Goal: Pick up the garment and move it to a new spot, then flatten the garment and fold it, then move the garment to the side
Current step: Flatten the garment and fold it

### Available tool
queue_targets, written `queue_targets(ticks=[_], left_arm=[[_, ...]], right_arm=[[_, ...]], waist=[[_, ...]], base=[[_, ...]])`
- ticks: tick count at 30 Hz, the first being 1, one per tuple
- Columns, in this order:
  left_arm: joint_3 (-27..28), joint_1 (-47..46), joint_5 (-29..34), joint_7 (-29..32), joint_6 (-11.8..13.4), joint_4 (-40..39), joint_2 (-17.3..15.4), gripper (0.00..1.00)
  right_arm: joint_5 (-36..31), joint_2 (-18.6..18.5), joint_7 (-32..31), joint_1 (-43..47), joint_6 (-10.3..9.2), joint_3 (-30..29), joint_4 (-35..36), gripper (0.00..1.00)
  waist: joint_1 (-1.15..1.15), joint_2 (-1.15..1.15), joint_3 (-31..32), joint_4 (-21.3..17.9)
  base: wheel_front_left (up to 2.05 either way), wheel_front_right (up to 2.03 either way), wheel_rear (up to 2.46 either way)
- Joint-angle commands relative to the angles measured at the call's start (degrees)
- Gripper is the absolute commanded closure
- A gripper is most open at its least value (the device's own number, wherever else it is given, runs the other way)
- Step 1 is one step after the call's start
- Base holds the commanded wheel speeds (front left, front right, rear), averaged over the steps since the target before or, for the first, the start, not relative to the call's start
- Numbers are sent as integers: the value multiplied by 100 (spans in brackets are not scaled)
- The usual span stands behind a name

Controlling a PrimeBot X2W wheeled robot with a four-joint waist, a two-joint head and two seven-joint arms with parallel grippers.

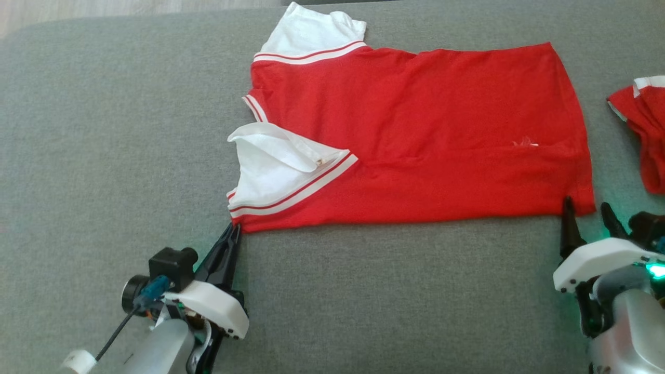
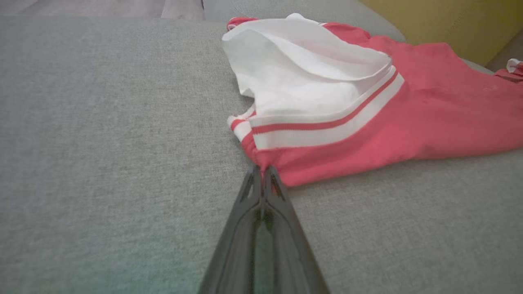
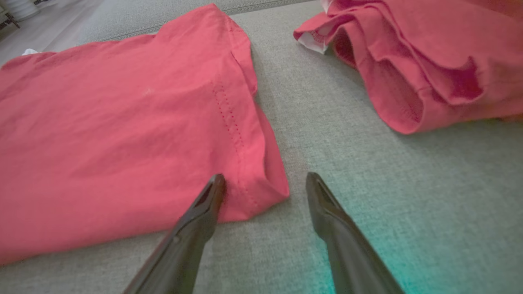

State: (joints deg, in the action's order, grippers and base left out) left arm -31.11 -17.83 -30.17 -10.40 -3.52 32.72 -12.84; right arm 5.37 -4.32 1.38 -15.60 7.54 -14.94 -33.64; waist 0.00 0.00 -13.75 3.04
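My left gripper (image 2: 261, 172) clenched at the garment (image 1: 415, 135) corner, pinch on cloth unclear, right gripper (image 3: 265, 177) released astride another corner, second red garment (image 1: 644, 140) cut off at the frame edge.

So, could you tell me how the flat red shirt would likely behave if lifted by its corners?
Probably floppy: the red shirt lies in soft creases, so it should sag between corners. Likely light, being thin cloth. Its curled white sleeve may flop open.

2nd red garment (image 1: 647, 130) — far rt, grey couch (image 1: 104, 156)
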Motion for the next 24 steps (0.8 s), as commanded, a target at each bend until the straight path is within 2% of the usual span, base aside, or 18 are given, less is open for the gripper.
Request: queue_targets(ticks=[1, 2, 3, 14, 24], left_arm=[[177, -214, 48, -40, 35, -173, -153, 100], [171, -213, 47, -40, 40, -190, -154, 100], [166, -209, 50, -45, 48, -211, -158, 100], [140, 261, 43, 30, 239, -778, -406, 100], [-33, 1587, -26, 611, 619, -2078, -910, 100]], right_arm=[[-39, -17, -19, -182, -5, 115, 118, 33], [-35, -15, -69, -193, -5, 132, 76, 88], [-10, -13, -101, -202, -5, 146, 46, 100], [268, -141, -164, 110, -5, 172, 224, 100], [528, -255, -566, 1620, -5, -79, 1351, 100]], waist=[[0, 0, 6, 18], [0, 0, 13, 28], [0, 0, 22, 36], [0, 0, 423, 105], [0, 0, 1042, 138]], base=[[0, 0, 0], [0, 0, 0], [0, 0, 0], [0, 0, 0], [0, 0, 0]])
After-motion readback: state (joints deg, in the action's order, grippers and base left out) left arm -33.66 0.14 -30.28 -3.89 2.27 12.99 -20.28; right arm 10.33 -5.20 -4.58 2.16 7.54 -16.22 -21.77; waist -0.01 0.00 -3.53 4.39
